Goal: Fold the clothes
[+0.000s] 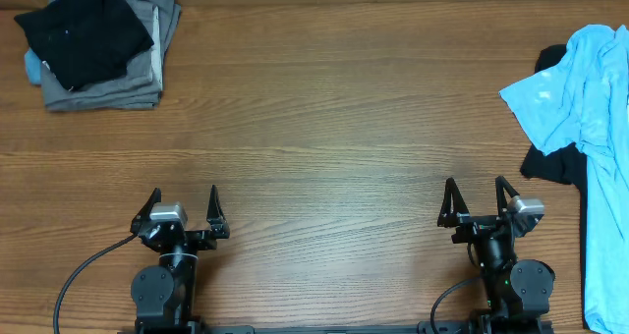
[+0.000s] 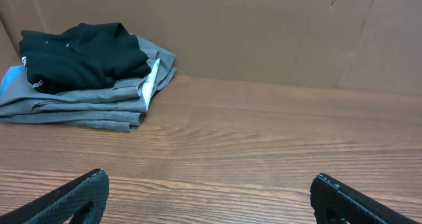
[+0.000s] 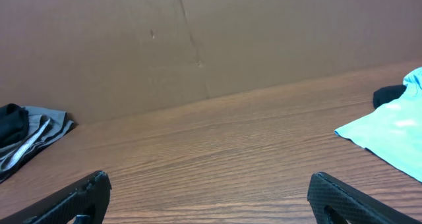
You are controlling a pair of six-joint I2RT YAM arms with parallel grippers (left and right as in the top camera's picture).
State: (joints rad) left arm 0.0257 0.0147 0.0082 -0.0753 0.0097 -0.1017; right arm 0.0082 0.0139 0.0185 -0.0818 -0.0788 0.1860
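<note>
Surface: a brown wooden worktop [image 1: 334, 128], with a cardboard wall [image 3: 198, 39] behind it.
Black shirt: the black shirt [image 1: 88, 31] lies bunched on top of the grey folded garments [image 1: 108, 93] in the far left corner, its small white logo near the edge.
Other clothes: a light blue garment [image 1: 590, 98] lies crumpled at the right edge, partly over a black cloth [image 1: 550, 164].
Left hand: the left hand [image 1: 185, 198] is spread wide and holds nothing, well apart from the shirt.
Right hand: the right hand [image 1: 475, 191] is also spread wide and empty, near the black cloth.
Handling: the cloth looks soft, light and limp, so it will probably sag and drag.
Where to hold: I think a hem or shoulder corner is best, one corner for each hand.
</note>
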